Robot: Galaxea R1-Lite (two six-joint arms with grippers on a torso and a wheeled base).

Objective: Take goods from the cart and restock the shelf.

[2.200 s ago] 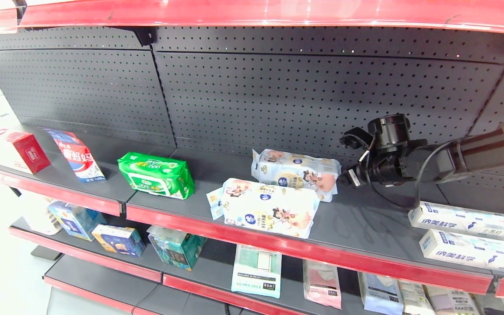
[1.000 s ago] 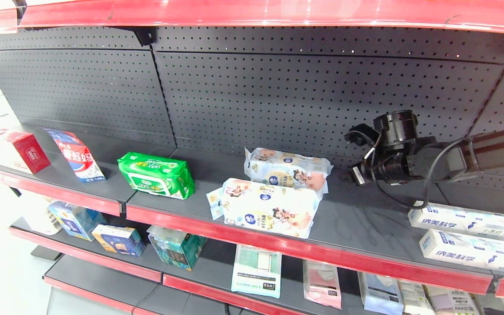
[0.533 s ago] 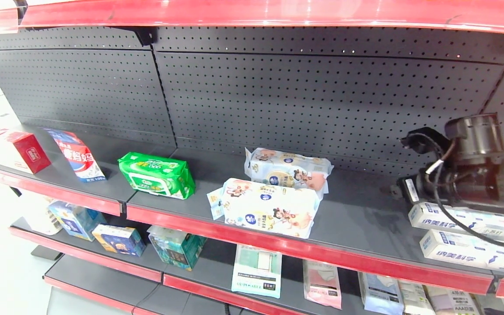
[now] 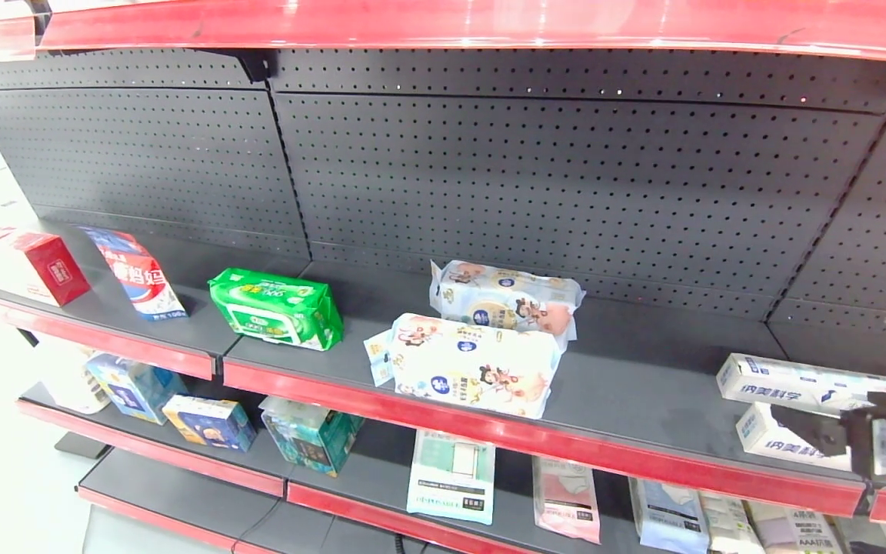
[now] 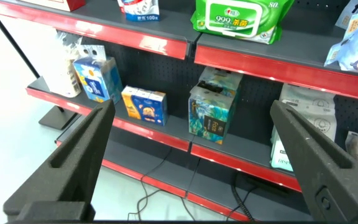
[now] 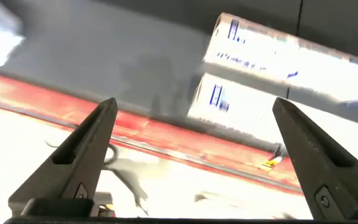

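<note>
Two cartoon-print wipe packs lie flat mid-shelf (image 4: 643,377); rear pack (image 4: 504,296) near the pegboard back, front pack (image 4: 474,365) just ahead of it by the red front edge, the two touching or nearly so.

Right gripper (image 6: 194,106) wide open, nothing between the jaws; it sits at the far right end of the shelf by the front edge, well apart from both wipe packs; just beyond its jaws lie two long white boxes, upper white box (image 6: 278,46) and lower white box (image 6: 241,102), side by side.

Left gripper (image 5: 191,106) also spread wide, holding nothing; hangs low in front of the lower shelves; green wipe pack (image 5: 241,18) on the shelf above it; blue carton (image 5: 95,78), yellow-blue box (image 5: 145,106) and teal box (image 5: 213,109) on the shelf beyond the jaws.

Left of the green pack: blue-red pouch (image 4: 135,273) standing tilted, red box (image 4: 51,269) at the far left.
</note>
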